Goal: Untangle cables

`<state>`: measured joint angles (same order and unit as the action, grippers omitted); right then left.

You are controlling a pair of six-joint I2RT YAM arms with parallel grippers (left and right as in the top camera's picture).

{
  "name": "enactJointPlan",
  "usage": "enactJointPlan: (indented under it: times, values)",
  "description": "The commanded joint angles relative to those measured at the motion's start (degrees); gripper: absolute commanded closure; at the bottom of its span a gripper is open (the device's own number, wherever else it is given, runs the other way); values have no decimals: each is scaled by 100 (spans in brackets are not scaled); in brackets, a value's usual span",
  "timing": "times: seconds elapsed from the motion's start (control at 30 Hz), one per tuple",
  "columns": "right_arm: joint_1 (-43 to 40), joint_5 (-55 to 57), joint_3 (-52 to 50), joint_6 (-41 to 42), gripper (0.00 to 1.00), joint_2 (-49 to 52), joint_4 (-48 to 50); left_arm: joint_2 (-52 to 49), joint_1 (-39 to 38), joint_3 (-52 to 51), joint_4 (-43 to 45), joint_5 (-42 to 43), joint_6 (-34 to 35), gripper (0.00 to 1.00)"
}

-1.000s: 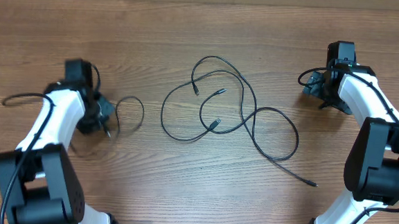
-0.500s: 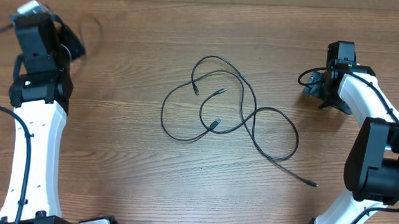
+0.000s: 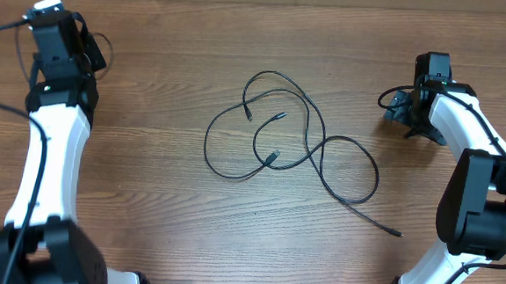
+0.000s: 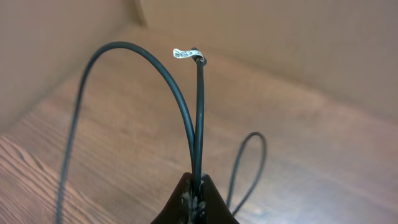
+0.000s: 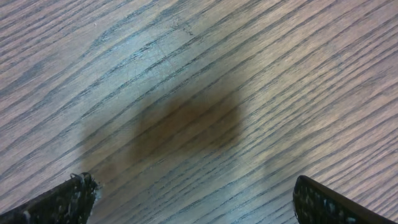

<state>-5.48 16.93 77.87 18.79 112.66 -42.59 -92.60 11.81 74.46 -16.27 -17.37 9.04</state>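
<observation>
Left jaws, pinching cable (image 4: 198, 124), swung to far left; right jaws spread.

Wood-grain counter (image 3: 170, 207), with the cables (image 3: 273, 156) lying in loose overlapping loops around the middle. Maybe two or three cords, hard to count. One tail trails off near-right.

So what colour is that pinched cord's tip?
Silver tip on a black cord; left wrist view shows it best.
</observation>
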Motion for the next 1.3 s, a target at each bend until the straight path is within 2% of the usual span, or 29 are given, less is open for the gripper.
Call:
enactJointPlan:
  times: [0.0,0.2,0.4,0.7,0.73,0.77,0.83,1.07,1.27]
  values:
    - [20,33,-26,-13,0,-131,33,-546,109,92,-24,-9,-138,96]
    - [20,33,-26,-13,0,-131,33,-1379,249,92,-63,352,-136,96]
    - [20,33,-26,-13,0,-131,33,-1906,424,92,-111,352,-133,96]
    - [20,33,-26,-13,0,-131,33,-2039,518,92,-175,372,-133,93]
    - [20,33,-26,-13,0,-131,33,-2039,518,92,-177,372,-133,91]
    - [20,33,-26,-13,0,-131,33,-2039,518,92,-184,374,-131,84]
    - [20,33,-26,-13,0,-131,33,-2039,518,92,-192,374,-131,57]
    - [20,33,-26,-13,0,-131,33,-2039,518,92,-321,407,-129,31]
    - [20,33,-26,-13,0,-131,33,-2039,516,92,-341,966,-129,15]
